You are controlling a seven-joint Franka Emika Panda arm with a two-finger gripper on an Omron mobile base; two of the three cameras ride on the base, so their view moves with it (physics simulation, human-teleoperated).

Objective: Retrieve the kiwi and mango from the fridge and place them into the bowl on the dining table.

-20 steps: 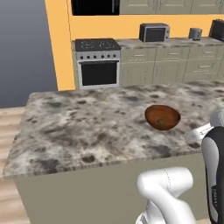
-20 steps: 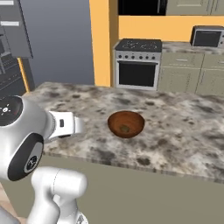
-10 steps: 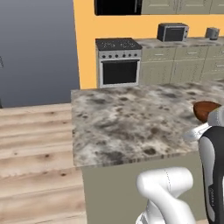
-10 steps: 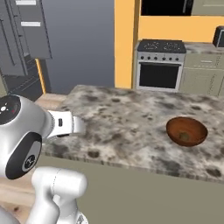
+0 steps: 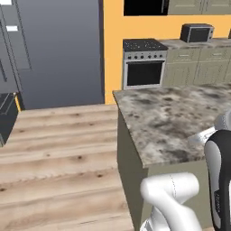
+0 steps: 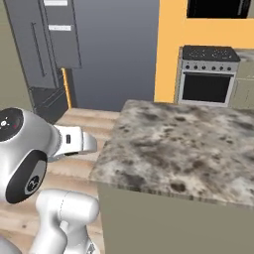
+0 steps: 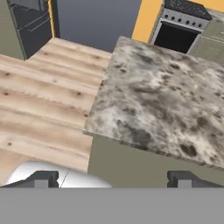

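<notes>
Your gripper is spread wide with nothing between its 2 dark fingertips, which stand far apart at the bottom of the hand view. It hangs over the near corner of the dining table, looking down at the mottled stone top and its plain beige side. To the table's left you have bare wooden floor. Beyond that floor stands the dark grey fridge; you cannot tell from here what it holds. Past the table's far end, a steel oven range sits against the orange wall, with a microwave on the counter to its right.
</notes>
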